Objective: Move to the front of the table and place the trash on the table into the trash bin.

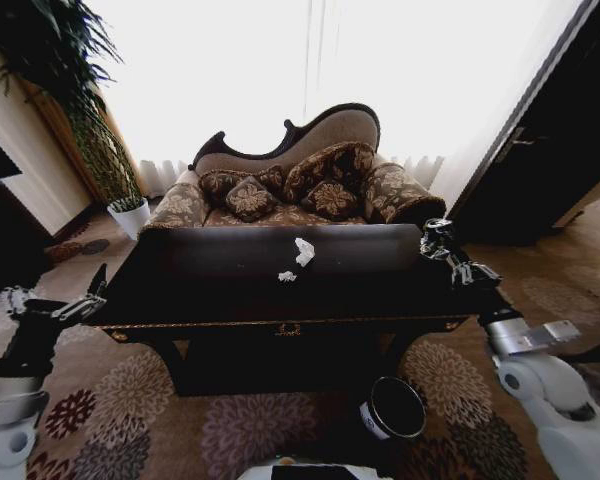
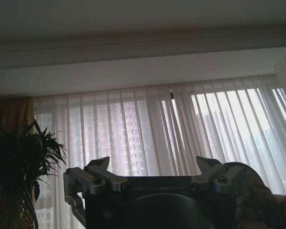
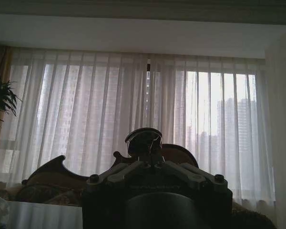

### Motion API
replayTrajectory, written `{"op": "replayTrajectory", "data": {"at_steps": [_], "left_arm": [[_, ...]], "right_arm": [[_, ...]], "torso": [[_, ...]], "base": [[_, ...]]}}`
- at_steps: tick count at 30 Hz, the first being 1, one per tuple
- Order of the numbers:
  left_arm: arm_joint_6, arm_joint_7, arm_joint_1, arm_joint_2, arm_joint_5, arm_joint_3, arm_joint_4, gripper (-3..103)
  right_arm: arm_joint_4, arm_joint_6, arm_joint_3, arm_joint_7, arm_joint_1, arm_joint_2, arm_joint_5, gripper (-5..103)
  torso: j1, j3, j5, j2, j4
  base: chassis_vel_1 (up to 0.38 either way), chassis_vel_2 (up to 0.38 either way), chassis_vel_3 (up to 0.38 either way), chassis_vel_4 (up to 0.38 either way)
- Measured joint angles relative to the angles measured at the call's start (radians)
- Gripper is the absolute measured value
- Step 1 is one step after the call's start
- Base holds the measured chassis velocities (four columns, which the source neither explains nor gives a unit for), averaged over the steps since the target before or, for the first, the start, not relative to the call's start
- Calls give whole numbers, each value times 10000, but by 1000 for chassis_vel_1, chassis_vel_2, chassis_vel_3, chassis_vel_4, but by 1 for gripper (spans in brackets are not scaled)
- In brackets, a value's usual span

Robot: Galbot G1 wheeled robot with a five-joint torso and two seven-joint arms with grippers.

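Bin (image 1: 395, 408) on floor near table's (image 1: 230, 305) front right. Right hand (image 1: 450, 258) at right table edge, clamped on dark can (image 3: 144, 141), raised; bin below and nearer. Left hand (image 1: 55, 305) off left corner, fingers apart, empty. Paper wads (image 1: 299, 257) mid-table, farther back.

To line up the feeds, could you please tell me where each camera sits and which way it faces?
Head view: on the head, looking forward and down over the table, paper wads, bin and sofa; both arms show at the sides.
Left wrist view: behind the open left gripper, facing up at curtains and a plant.
Right wrist view: behind the right gripper, apparently shut on a can, facing the sofa back and curtains.
Shared: both wrist views show the curtains; head and right wrist views show the sofa.
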Motion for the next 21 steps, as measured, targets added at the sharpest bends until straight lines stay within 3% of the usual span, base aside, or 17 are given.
{"op": "replayTrajectory", "data": {"at_steps": [5,12,17,21], "left_arm": [[-1,-31,20,-29,23,7,-49,100],[-32,-39,79,-47,31,-6,-102,100],[-42,-46,93,-53,41,2,-125,100],[-54,-46,95,-77,95,52,-126,100]], "right_arm": [[-298,242,349,-30,-278,524,53,0],[-1197,815,769,496,-362,982,-415,0],[-2104,1456,1163,296,-358,1016,-1447,0],[-2300,1525,1199,423,-391,1002,-1262,0]], "torso": [[1,0,-1,0,0],[1,1,2,-1,0],[1,0,1,0,0],[1,1,3,-1,-1]], "base": [[0,0,0,0],[0,0,0,0],[0,0,0,0],[0,0,0,0]]}}
